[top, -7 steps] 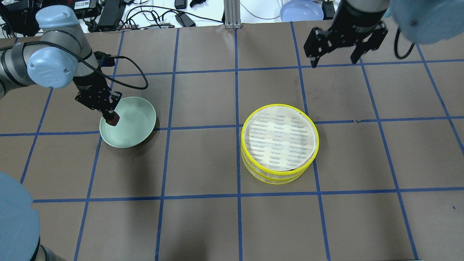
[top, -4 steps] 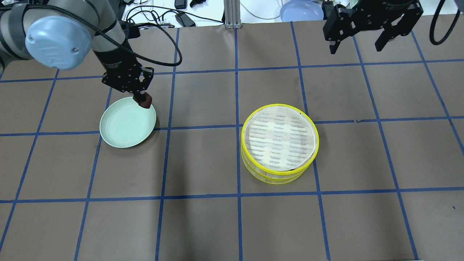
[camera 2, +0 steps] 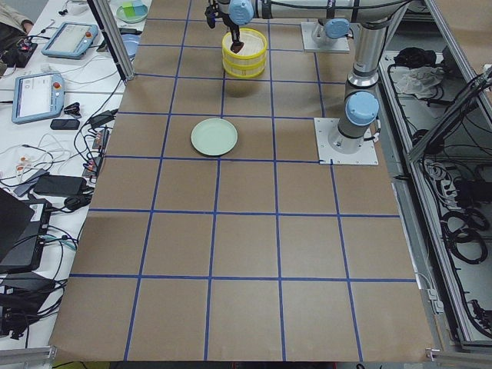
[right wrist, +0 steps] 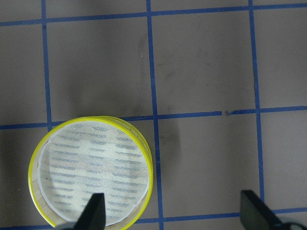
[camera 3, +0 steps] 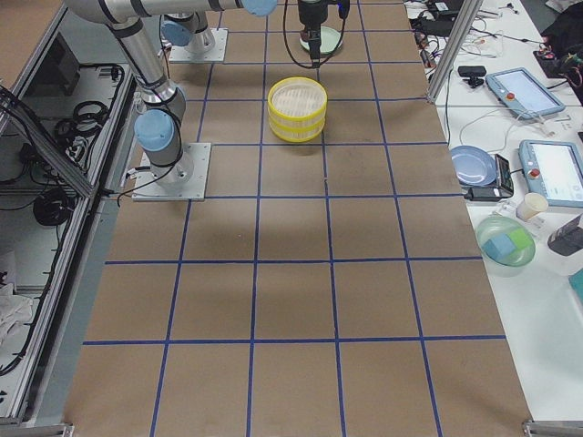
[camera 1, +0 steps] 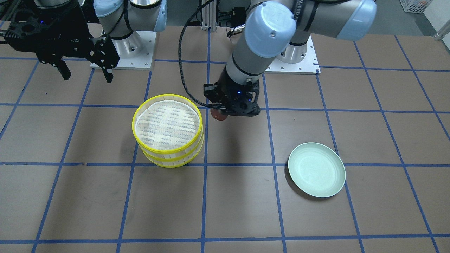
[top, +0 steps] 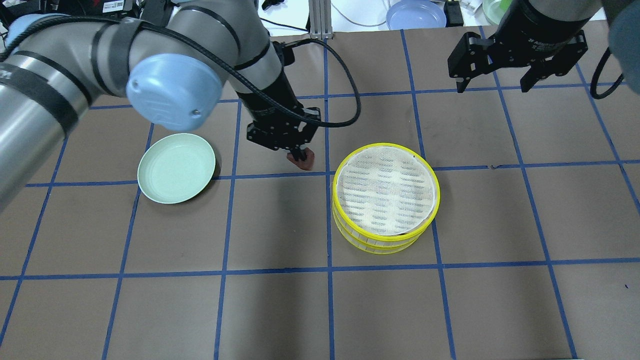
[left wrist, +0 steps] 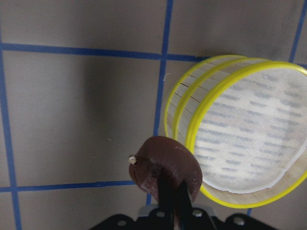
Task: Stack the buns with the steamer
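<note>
the left wrist view showed left fingers clamped on the brown bun, just beside the steamer rim; right fingers stood apart above the surface.

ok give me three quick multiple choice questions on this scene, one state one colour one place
1. The right claw is: A open, B shut, C out of view.
2. The rims of the steamer are: A blue, B yellow, C green.
3. The brown bun is: A in the steamer, B in the right claw, C in the left claw.
Answers: 1 A, spread wide with nothing between; 2 B, bright yellow rings circle it; 3 C, pinched there beside the steamer.
</note>
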You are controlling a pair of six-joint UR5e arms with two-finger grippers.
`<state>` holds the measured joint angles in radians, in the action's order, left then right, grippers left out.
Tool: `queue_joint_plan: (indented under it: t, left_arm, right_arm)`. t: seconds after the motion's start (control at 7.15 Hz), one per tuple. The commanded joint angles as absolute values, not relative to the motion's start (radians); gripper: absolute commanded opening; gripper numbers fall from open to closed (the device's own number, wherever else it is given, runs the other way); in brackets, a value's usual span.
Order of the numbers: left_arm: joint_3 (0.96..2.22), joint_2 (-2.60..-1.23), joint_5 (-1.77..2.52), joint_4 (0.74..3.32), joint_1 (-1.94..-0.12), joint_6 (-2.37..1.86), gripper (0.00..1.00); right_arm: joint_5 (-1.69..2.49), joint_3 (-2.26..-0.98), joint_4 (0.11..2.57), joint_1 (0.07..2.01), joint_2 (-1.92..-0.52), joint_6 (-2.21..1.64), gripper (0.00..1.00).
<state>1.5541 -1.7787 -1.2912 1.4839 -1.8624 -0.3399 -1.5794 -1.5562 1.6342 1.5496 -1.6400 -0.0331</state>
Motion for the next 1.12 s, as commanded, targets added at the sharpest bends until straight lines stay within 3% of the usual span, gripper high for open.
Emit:
queue_joint_plan:
  t: [0.0,0.42,0.56,0.84,0.98]
  left_arm:
    - [1.629,-1.807,-1.164,1.329,-1.948,-0.377,0.0]
    - [1.724,-1.861,-1.147,1.186,-1.967,-0.365,0.0]
    - [1.724,-1.868,-1.149,1.187,-1.967,-0.365,0.38]
    - [1.715,-1.864,-1.158,1.186,-1.968,-0.374,0.9]
    - [1.707,-1.832,-1.264,1.19,-1.961,-0.371,1.0]
  right_arm:
    - [-1.58,-1.559,1.637,1.549,-1.641,-0.035,1.0]
    - [-1.582,-1.559,1.632,1.549,-1.641,-0.034,1.0]
    - [-1.582,-1.559,1.632,1.549,-1.641,-0.034,1.0]
    - [-1.58,-1.565,1.629,1.549,-1.641,-0.034,1.0]
    - [-1.577,-1.575,1.625,1.549,-1.641,-0.034,1.0]
